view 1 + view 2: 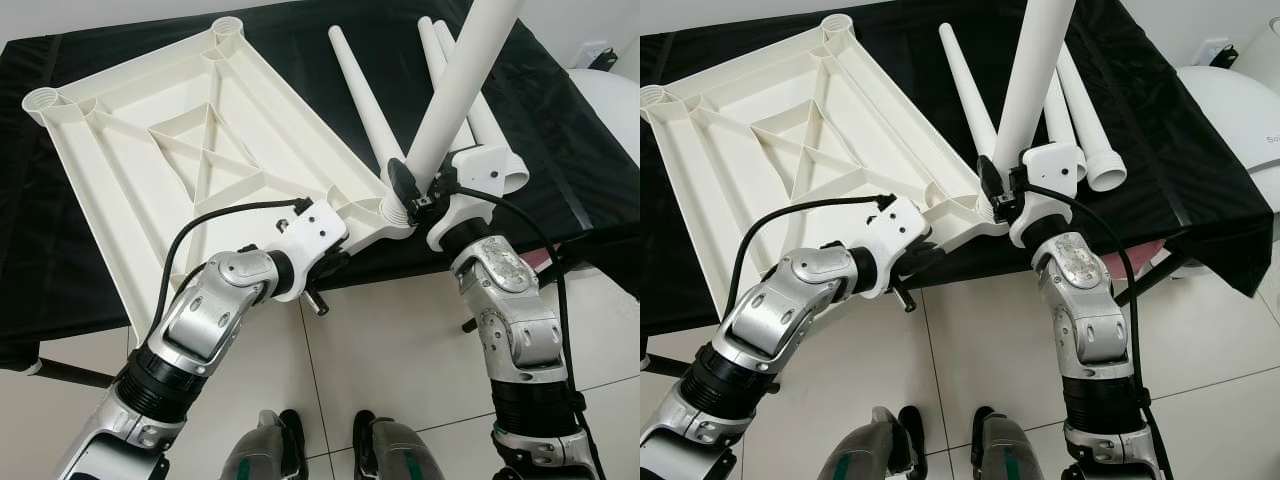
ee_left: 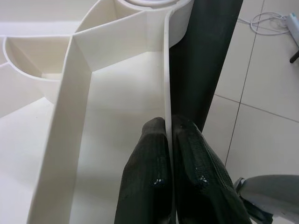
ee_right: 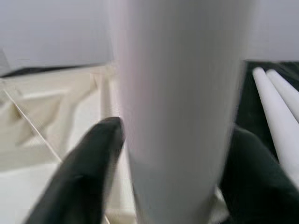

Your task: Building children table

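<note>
A white ribbed tabletop [image 1: 180,150] lies upside down on the black-covered table. My left gripper [image 2: 169,135] is shut on the tabletop's thin rim [image 2: 166,70], close to the corner nearest me. At that corner a white table leg [image 1: 460,90] stands tilted, its lower end in the corner socket [image 1: 395,208]. My right gripper [image 1: 420,195] is shut on this leg just above the socket, one black finger [image 3: 88,163] on either side of it. Three loose legs lie beyond: one [image 1: 360,95] in the middle, two [image 1: 1085,120] side by side to the right.
The black cloth [image 1: 560,130] hangs over the table's front edge, above a pale tiled floor [image 1: 380,340]. A white rounded object [image 1: 1240,110] stands to the right of the table. My feet [image 1: 330,450] are close to the table. A white cable [image 2: 266,18] lies on the tiles.
</note>
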Robot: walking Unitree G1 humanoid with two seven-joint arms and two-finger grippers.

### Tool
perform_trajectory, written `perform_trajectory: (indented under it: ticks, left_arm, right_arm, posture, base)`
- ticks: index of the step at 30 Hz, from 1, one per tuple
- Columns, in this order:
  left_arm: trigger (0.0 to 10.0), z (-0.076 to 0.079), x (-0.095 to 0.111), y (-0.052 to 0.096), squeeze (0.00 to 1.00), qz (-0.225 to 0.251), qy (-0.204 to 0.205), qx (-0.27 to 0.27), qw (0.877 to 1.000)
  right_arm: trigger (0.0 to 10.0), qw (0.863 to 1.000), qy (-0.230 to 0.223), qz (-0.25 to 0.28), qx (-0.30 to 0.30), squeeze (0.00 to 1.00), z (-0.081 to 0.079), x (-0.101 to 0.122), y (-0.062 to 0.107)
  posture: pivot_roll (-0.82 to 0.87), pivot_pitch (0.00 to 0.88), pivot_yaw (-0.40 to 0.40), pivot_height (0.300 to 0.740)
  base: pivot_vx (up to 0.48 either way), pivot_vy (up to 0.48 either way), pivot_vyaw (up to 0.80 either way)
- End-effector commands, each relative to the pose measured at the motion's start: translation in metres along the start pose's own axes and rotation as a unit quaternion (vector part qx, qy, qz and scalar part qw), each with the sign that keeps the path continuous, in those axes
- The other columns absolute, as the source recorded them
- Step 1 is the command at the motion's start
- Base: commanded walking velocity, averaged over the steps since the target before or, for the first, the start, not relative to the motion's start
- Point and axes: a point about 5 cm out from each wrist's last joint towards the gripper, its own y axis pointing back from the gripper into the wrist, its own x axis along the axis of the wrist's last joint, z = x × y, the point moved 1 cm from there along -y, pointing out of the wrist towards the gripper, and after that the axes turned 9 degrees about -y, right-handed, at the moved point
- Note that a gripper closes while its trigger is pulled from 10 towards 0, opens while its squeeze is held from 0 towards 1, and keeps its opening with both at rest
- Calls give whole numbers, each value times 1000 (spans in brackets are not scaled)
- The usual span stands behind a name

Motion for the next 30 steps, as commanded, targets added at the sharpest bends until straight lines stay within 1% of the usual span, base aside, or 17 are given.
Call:
perform_trajectory:
  ticks: [1,2,3,15,19,22,23,26,27,28,30]
  left_arm:
    - [10000,3,4,1,0,11,-2,-5,1000]
    - [10000,3,4,1,0,11,-2,-4,1000]
    - [10000,3,4,1,0,10,-2,-4,1000]
    - [10000,2,3,1,0,10,-1,-3,1000]
    - [10000,2,3,1,0,9,-1,-1,1000]
    - [10000,1,3,2,0,9,-1,-1,1000]
    - [10000,0,3,2,0,8,-1,1,1000]
    - [10000,0,3,2,0,8,-1,2,1000]
    - [10000,0,2,2,0,8,-1,2,1000]
    - [10000,0,2,2,0,8,-1,2,1000]
    - [10000,-1,2,2,0,7,-1,3,1000]
  right_arm:
    - [10000,1000,-4,11,9,1000,-3,4,1]
    - [10000,1000,-3,11,9,604,-3,4,1]
    - [10000,1000,-2,11,10,0,-3,4,1]
    - [10000,1000,-2,9,17,0,-2,4,1]
    - [10000,1000,-4,2,13,0,7,4,2]
    - [10000,1000,-5,-1,12,0,10,4,2]
    - [10000,1000,-4,-9,12,0,17,4,3]
    - [10000,1000,-4,-12,13,0,20,4,3]
    - [10000,1000,-5,-18,15,0,23,3,3]
    - [10000,1000,-5,-18,15,0,23,3,3]
    - [10000,999,-7,-32,30,0,29,2,3]
  posture:
    - [-89,233,43,740]
    - [-89,233,43,740]
    - [-89,233,43,740]
    - [-88,237,41,740]
    - [-89,238,40,740]
    - [-89,238,40,740]
    - [-89,238,40,740]
    - [-89,238,40,740]
    - [-89,238,40,740]
    - [-89,238,40,740]
    - [-96,237,39,740]
  base:
    - [0,0,0]
    - [0,0,0]
    - [0,0,0]
    - [0,0,0]
    - [0,0,0]
    - [0,0,0]
    - [0,0,0]
    - [0,0,0]
    - [0,0,0]
    - [0,0,0]
    - [0,0,0]
